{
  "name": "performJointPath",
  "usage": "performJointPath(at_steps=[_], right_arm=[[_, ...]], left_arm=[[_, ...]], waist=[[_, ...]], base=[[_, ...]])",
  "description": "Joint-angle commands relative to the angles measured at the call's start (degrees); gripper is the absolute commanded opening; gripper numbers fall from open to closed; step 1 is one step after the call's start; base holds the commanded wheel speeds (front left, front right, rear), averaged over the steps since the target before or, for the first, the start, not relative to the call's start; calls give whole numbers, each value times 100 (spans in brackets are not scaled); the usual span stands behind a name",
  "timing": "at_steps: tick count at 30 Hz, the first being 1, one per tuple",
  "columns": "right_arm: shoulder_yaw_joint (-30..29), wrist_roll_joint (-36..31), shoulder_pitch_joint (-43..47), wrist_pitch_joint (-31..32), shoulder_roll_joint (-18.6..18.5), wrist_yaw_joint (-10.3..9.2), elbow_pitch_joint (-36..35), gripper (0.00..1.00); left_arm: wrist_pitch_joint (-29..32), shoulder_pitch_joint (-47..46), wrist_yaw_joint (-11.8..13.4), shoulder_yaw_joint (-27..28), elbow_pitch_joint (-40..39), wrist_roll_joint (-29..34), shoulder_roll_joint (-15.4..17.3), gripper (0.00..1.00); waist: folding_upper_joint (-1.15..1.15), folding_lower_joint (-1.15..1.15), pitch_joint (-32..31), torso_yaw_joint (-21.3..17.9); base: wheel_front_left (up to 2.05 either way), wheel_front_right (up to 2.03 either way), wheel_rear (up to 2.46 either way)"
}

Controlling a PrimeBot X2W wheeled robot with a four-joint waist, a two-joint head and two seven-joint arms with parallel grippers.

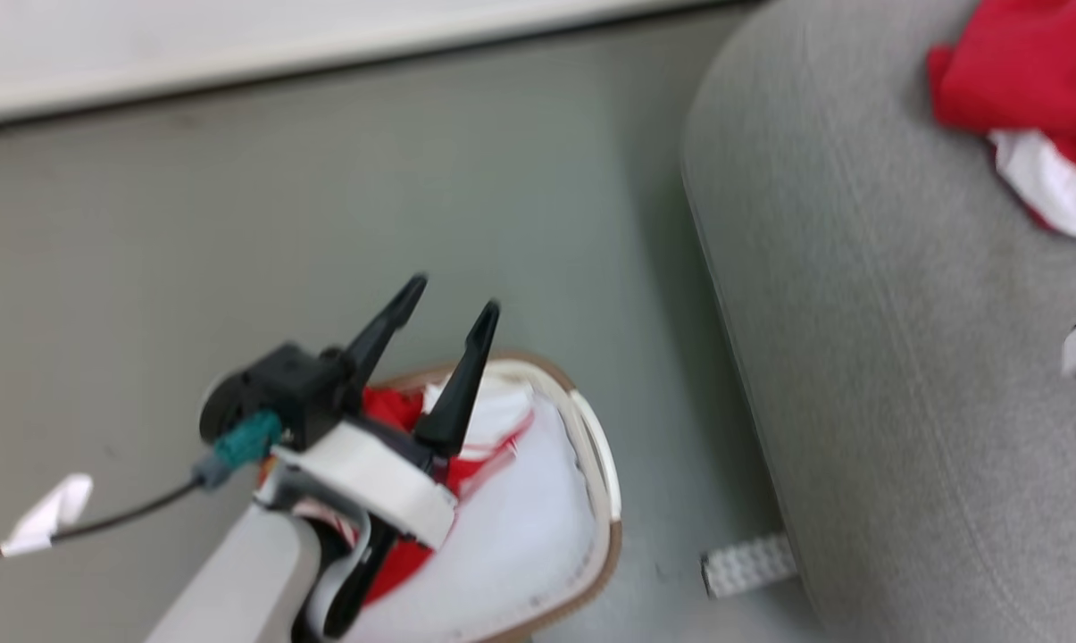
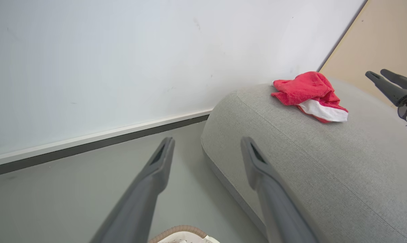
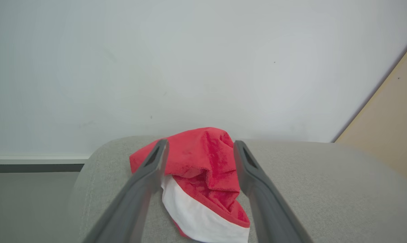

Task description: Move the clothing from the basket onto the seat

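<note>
With left gripper point(image 1: 454, 295) and right gripper point(image 3: 200, 143) wide open and empty, dip left into the basket point(image 1: 605, 500), pinching what looks like red clothing point(image 1: 390, 409).

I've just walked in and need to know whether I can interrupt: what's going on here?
Clothes are being moved from a basket onto a sofa. One red and white garment lies on the sofa, and the right gripper is open and pointed at it, not holding it. The left gripper hangs open above the basket, which has more red and white clothes in it.
</note>
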Motion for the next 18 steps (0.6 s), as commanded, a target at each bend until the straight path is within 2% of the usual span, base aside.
performJointPath(at_steps=[1, 8, 18], right_arm=[[145, 117, 341, -33, -7, -14, -195, 100], [803, 391, 1475, -21, 35, -14, -964, 100], [1338, 644, 2702, -27, 245, -14, -1388, 100]], left_arm=[[-170, 216, 58, 46, 150, -52, -50, 100], [-776, 792, 314, 149, 773, -86, -181, 100], [-1250, 1602, 688, 392, 1222, -62, -245, 100]], waist=[[0, 1, -833, 345], [0, 1, -1726, 757], [0, 1, -2534, 1240]], base=[[0, 0, 0], [0, 0, 0], [0, 0, 0]])
